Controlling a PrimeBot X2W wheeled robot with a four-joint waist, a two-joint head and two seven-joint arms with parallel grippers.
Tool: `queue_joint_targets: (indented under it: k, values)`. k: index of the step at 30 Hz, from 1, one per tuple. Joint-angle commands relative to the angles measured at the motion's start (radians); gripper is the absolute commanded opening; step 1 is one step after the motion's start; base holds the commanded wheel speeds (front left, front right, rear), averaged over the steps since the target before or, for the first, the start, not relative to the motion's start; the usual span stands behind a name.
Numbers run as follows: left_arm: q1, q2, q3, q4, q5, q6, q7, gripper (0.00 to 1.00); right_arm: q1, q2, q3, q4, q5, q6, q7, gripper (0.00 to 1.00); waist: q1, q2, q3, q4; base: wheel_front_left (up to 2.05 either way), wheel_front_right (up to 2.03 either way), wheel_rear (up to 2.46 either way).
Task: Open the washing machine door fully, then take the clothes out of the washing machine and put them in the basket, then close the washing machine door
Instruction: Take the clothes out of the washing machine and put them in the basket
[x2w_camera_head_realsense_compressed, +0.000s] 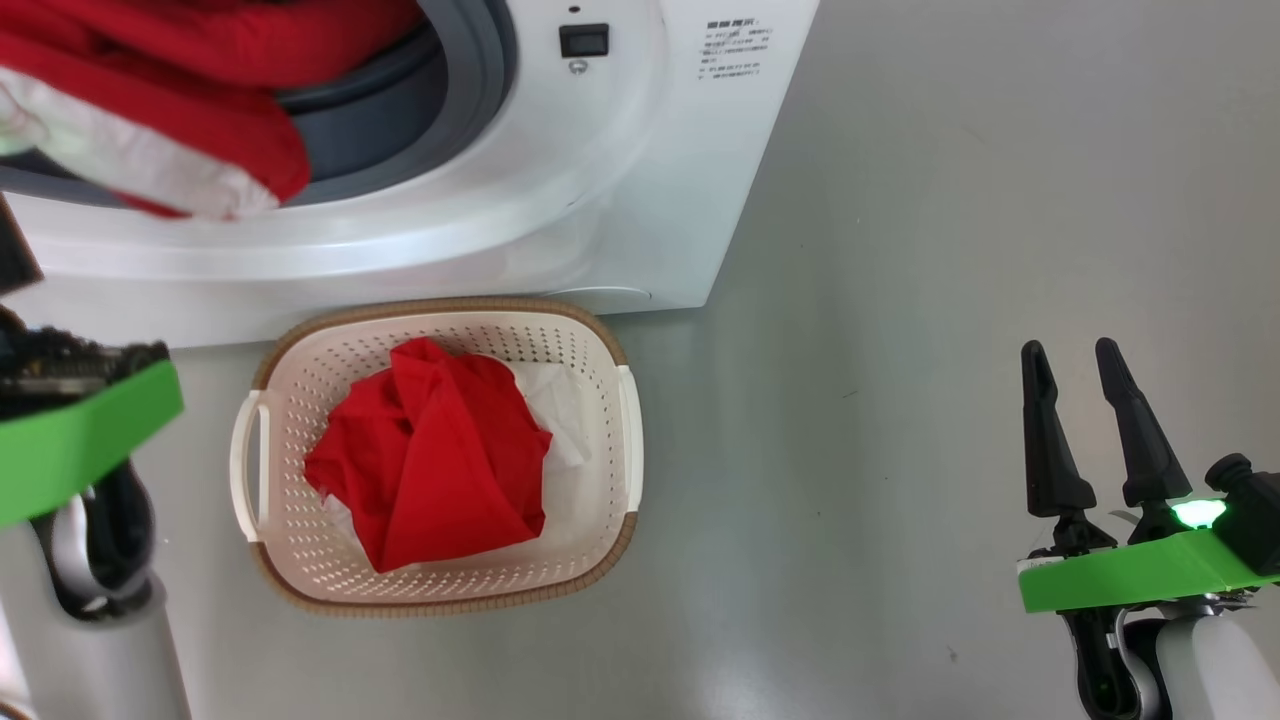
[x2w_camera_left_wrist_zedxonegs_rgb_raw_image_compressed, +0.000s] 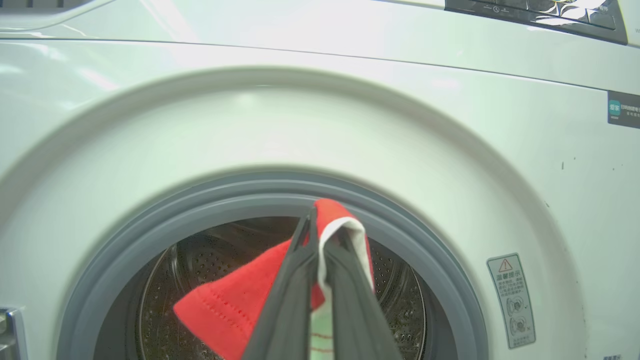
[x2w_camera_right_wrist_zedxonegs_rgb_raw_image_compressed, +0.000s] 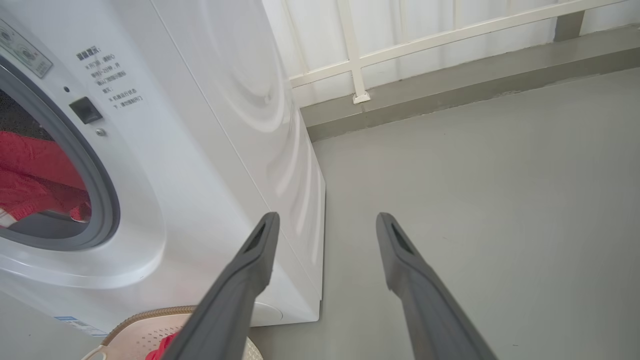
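Clothes (x2w_camera_left_wrist_zedxonegs_rgb_raw_image_compressed: 225, 310) hang clamped in the left tool (x2w_camera_left_wrist_zedxonegs_rgb_raw_image_compressed: 320, 227) facing the washing machine (x2w_camera_left_wrist_zedxonegs_rgb_raw_image_compressed: 350, 125) (right tool (x2w_camera_right_wrist_zedxonegs_rgb_raw_image_compressed: 327, 220) splayed, low).

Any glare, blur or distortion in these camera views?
Left wrist view: the washing machine front is soft and washed out by glare up top, while the red garment is sharper. Head view: crisp, mild sheen on the floor. Right wrist view: wide-angle bend, wavy reflections on the machine's side.
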Motion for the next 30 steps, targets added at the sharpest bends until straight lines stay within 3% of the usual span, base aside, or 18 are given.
queue_joint_targets:
  k: [1, 5, 9, 18, 30]
  values:
    - [0.042, 0.024, 0.018, -0.047, -0.006, -0.006, -0.004, 0.00, 0.009, -0.004, 0.020, -0.025, -0.001, 0.008, -0.006, 1.00, 0.0000, -0.0001, 0.004, 0.000, 0.00, 0.00, 0.00]
    - [0.078, 0.023, -0.010, -0.065, -0.010, -0.006, -0.004, 0.00, 0.005, -0.004, 0.021, -0.026, 0.001, 0.008, -0.006, 1.00, 0.0000, -0.0001, 0.011, -0.001, 0.00, 0.00, 0.00]
    - [0.112, 0.023, -0.033, 0.004, -0.017, -0.007, -0.004, 0.00, 0.001, -0.004, 0.024, -0.026, 0.002, 0.008, -0.006, 1.00, 0.0000, -0.0001, 0.019, -0.002, 0.00, 0.00, 0.00]
    - [0.114, 0.023, -0.079, 0.319, -0.112, -0.007, -0.004, 0.00, -0.015, -0.004, 0.028, -0.027, 0.009, 0.008, -0.006, 1.00, 0.0000, -0.0001, 0.048, -0.002, 0.00, 0.00, 0.00]
    - [0.000, 0.025, -0.129, 0.609, -0.084, -0.007, -0.004, 0.00, -0.049, -0.004, 0.038, -0.032, 0.021, 0.008, -0.006, 1.00, 0.0000, -0.0001, 0.107, -0.012, 0.00, 0.00, 0.00]
